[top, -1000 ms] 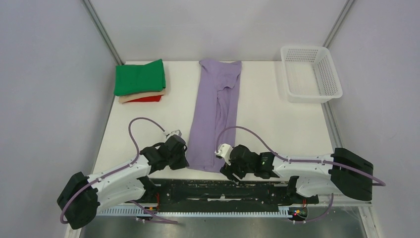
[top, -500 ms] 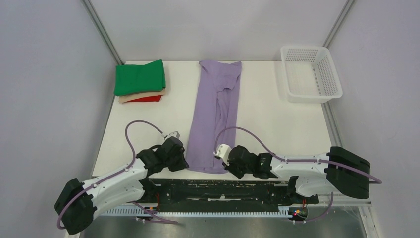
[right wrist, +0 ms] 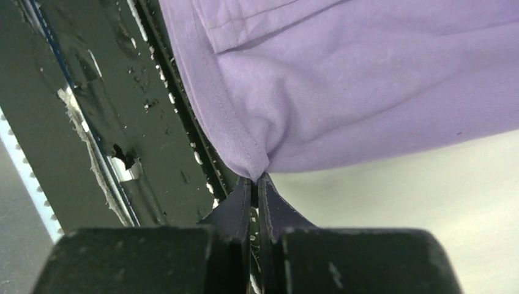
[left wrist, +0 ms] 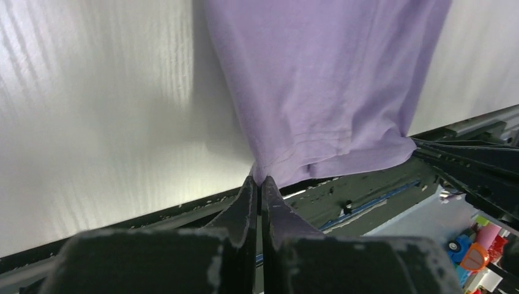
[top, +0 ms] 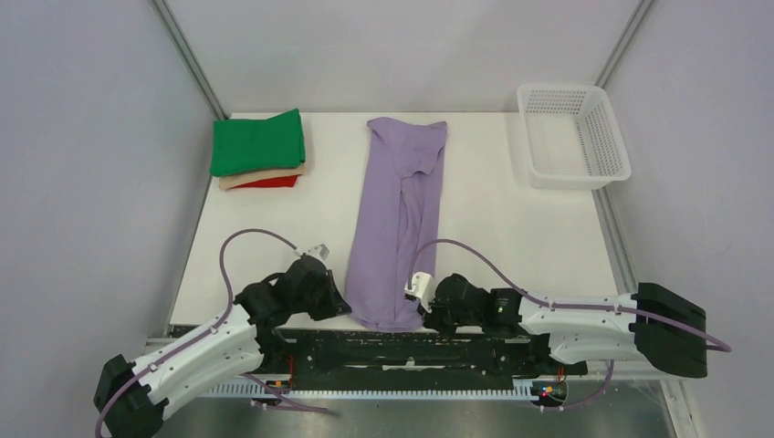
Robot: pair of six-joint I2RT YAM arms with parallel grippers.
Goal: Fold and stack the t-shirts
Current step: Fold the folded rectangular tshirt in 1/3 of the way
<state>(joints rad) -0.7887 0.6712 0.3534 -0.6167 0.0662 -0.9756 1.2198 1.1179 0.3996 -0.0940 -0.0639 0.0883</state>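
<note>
A lavender t-shirt (top: 398,214) lies folded into a long strip down the middle of the white table (top: 511,228), its hem hanging slightly over the near edge. My left gripper (top: 343,305) is shut on the hem's left corner (left wrist: 263,174). My right gripper (top: 422,310) is shut on the hem's right corner (right wrist: 252,168). The lavender cloth (left wrist: 318,79) stretches away from both sets of jaws. A stack of folded t-shirts sits at the far left: green (top: 257,142) on top, beige (top: 265,172) beneath it, red (top: 274,182) lowest.
A white mesh basket (top: 572,135) stands at the far right corner. The black arm-mount rail (top: 411,351) runs just below the table's near edge, under the held hem. Grey walls close in on both sides.
The right gripper closed on the hem's right corner. Both grippers pulled back slightly toward the near edge, dragging the lavender shirt a little nearer.
</note>
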